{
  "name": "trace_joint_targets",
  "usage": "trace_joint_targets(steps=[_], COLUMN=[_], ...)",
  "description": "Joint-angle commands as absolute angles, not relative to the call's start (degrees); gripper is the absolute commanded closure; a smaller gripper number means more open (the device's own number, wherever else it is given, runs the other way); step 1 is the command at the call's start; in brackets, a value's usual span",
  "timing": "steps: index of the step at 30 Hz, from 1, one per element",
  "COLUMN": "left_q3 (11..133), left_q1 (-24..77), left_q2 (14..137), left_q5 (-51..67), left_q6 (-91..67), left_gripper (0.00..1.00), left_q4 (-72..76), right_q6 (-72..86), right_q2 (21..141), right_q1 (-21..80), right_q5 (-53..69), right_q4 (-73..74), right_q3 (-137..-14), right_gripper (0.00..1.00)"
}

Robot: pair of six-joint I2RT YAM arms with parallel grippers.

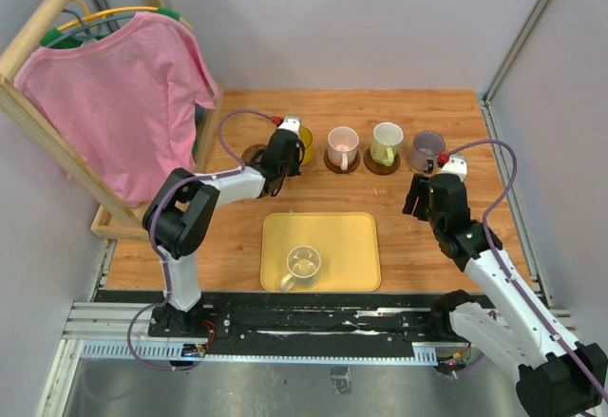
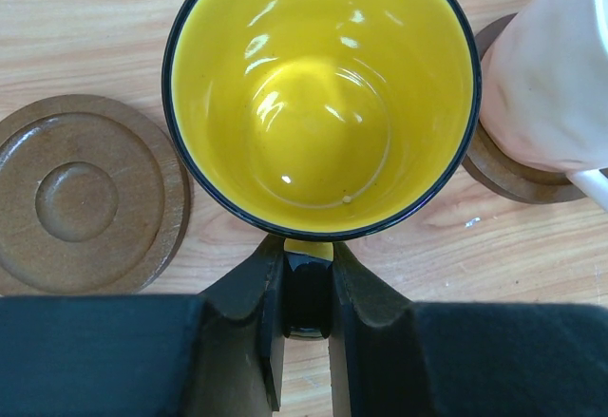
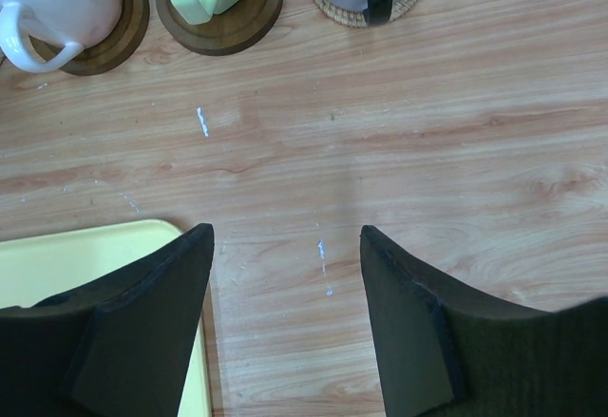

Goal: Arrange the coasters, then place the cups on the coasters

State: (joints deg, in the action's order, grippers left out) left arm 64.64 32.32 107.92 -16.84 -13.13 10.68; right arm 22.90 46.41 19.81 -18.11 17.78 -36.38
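L jaws tight on handle of yellow cup [image 2: 323, 104]; R jaws apart, empty

2 arms, the left arm [image 1: 180, 222] at lower left of the top view and the right arm [image 1: 503, 279] at lower right, have white links and black joints. A grey-purple cable [image 1: 233, 118] runs off each wrist near a red knob [image 1: 276, 120]. The left gripper [image 2: 306, 284] and right gripper [image 3: 285, 246] have matte black, wedge-shaped fingers [image 3: 142, 341].
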Motion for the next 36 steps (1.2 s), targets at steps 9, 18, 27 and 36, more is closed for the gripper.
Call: trace_joint_targets(steps=[9,18,27,36], left_q3=[67.9,67.7,67.3,66.3], left_q1=[31.9,32.0,32.0,32.2], left_q2=[108.8,109.6,109.8,108.7], left_q5=[-18.3,-19.2,-18.5,-17.5], left_q6=[-13.2,-13.7,-14.6,-14.9], left_gripper=[0.99,0.99,0.85,0.57], left_q4=[16.7,16.8,16.3,15.0], right_q6=[23.8,24.0,24.1,24.5], right_q2=[46.7,47.3,47.8,47.8], right_q1=[19.2,19.2,19.2,19.2], right_q5=[-15.9,-15.0,-14.3,-13.7], right_q4=[16.0,15.6,15.1,15.1], right_q3=[-35.2,-34.8,-34.8,-34.9], right_gripper=[0.35,0.35,0.35,0.35])
